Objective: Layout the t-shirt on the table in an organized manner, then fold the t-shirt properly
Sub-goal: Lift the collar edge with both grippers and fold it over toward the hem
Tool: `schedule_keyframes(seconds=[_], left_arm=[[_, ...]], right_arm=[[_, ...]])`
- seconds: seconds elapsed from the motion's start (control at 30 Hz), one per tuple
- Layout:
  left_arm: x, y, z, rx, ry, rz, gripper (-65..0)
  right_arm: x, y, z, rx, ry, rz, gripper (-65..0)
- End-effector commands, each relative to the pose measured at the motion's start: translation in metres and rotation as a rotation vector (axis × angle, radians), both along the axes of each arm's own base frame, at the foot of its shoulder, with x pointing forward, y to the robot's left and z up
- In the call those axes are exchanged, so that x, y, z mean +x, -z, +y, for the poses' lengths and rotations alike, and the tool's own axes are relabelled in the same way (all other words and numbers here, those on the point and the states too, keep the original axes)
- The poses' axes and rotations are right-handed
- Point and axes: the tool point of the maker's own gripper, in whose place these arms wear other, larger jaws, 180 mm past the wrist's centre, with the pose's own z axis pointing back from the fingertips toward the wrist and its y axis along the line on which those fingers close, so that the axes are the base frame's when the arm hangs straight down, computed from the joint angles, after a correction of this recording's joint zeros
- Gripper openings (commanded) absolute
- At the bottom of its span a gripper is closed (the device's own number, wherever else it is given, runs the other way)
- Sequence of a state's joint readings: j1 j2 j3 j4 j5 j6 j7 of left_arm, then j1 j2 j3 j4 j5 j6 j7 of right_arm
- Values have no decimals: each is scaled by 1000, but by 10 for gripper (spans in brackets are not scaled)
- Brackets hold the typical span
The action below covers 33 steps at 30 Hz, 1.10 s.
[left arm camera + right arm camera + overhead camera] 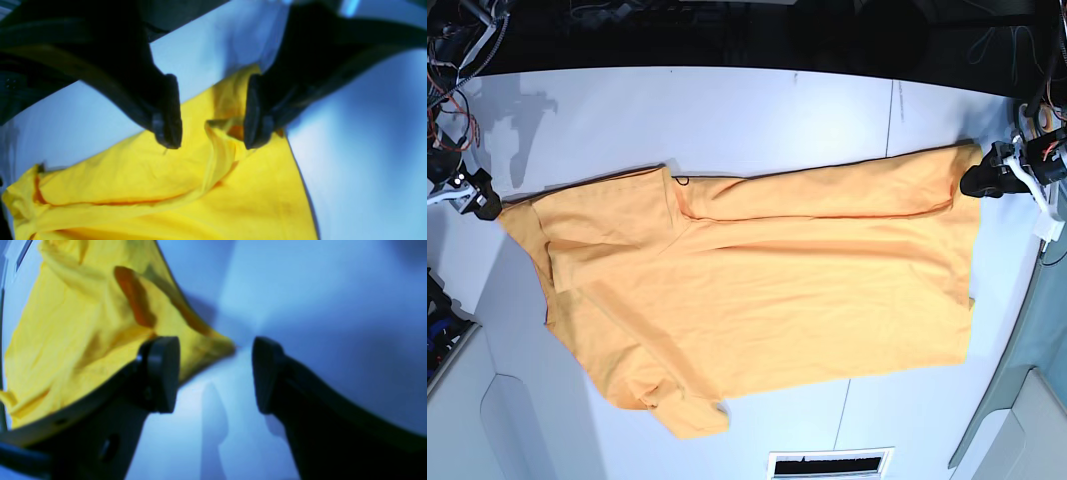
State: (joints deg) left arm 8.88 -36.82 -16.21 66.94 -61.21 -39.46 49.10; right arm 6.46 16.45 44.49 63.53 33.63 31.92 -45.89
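Note:
The orange-yellow t-shirt point(767, 290) lies spread wide across the white table point(727, 110), with a fold running along its far side and one sleeve bunched at the near left. My left gripper point(975, 183) is at the shirt's far right corner. In the left wrist view it point(213, 136) stands open over a raised ridge of the t-shirt point(166, 186), with both pads clear of the cloth. My right gripper point(489, 208) is at the shirt's left tip. It point(215, 373) is open too, and the pointed corner of the t-shirt point(66, 333) lies loose below its fingers.
A thin dark seam point(892, 110) crosses the table at the right. A slotted vent point(827, 465) sits at the near edge, with a grey-green panel point(1027, 400) at the lower right. Loose cables point(452, 60) hang at the far left, and a dark strip runs behind the table.

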Motion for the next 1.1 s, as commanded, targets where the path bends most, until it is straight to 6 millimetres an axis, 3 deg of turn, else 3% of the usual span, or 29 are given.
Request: schedule_keyframes(seconds=[0.0, 0.1, 0.23, 0.67, 0.7, 0.77, 0.83, 0.9, 0.93, 1.07], left_arm=[[5, -12, 7, 3, -7, -40, -305], [-8, -6, 11, -2, -31, -19, -305], [-19, 5, 12, 8, -50, 4, -304], [-23, 42, -5, 55, -117, 2, -308], [-24, 44, -3, 72, -125, 9, -328], [-24, 47, -2, 98, -121, 7, -451], [-24, 47, 0, 111, -117, 4, -624], [-24, 46, 2, 117, -109, 1, -650], [-24, 43, 1, 117, -86, -6, -650], [-27, 31, 11, 137, -48, -18, -650]], right_arm=[[8, -15, -12, -25, 20, -63, -307], [-1, -8, -12, -27, 32, -56, -307], [4, -4, -4, -15, 22, -63, -307], [24, 10, 69, 45, -117, -64, -307], [26, 10, 71, 50, -116, -69, -308], [29, 8, 73, 54, -115, -79, -315], [31, 6, 73, 54, -114, -84, -419], [30, 7, 72, 52, -117, -79, -604], [28, 8, 73, 55, -123, -66, -650], [11, 14, 73, 83, -149, -3, -650]])
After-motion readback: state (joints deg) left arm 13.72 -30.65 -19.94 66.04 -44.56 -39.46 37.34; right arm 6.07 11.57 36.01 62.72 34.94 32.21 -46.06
